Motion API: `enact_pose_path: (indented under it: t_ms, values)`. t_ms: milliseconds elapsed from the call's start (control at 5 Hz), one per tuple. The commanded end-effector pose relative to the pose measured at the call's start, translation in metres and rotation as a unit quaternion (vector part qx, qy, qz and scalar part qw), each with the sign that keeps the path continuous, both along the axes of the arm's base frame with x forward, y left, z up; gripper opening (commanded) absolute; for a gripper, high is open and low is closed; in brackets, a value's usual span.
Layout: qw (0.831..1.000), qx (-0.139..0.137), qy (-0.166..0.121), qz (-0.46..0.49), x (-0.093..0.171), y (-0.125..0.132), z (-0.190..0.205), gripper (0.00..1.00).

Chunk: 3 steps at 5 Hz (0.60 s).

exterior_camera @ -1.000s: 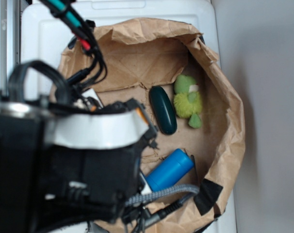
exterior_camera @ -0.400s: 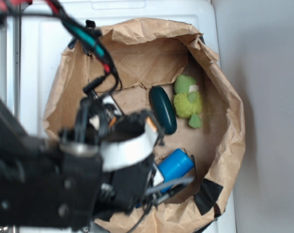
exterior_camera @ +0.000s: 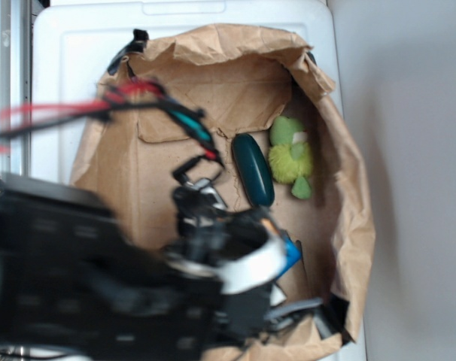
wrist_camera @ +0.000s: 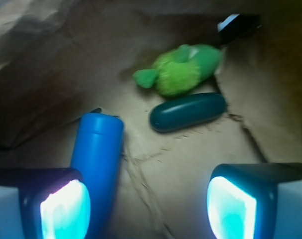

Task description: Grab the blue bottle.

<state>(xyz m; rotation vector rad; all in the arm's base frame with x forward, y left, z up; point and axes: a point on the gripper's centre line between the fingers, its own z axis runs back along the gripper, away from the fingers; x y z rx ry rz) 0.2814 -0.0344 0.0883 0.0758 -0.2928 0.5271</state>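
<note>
Inside the crumpled brown paper bag (exterior_camera: 341, 143), my claw (wrist_camera: 148, 204) hangs low over the creased floor with its 2 fingers (wrist_camera: 59, 204) spread wide and nothing between them. The blue bottle (wrist_camera: 97, 159) lies on its side, its near end at my left-hand finger in the wrist view, and only a sliver shows past my arm from outside. Beyond it rest 1 dark green capsule (wrist_camera: 187, 112) and 1 fuzzy yellow-green plush toy (wrist_camera: 178, 70), just beside each other.

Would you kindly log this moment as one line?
gripper: open, empty | blue bottle: lying in paper bag, beside one finger | grasp: not yet
</note>
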Motion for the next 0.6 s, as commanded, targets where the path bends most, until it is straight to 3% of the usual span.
enact_pose_path:
  t_ms: [0, 400]
  values:
    - [0.999, -0.044, -0.004, 0.010, 0.048, -0.003, 0.007, 1.00]
    - [1.000, -0.024, 0.011, -0.012, 0.034, -0.003, -0.019, 1.00]
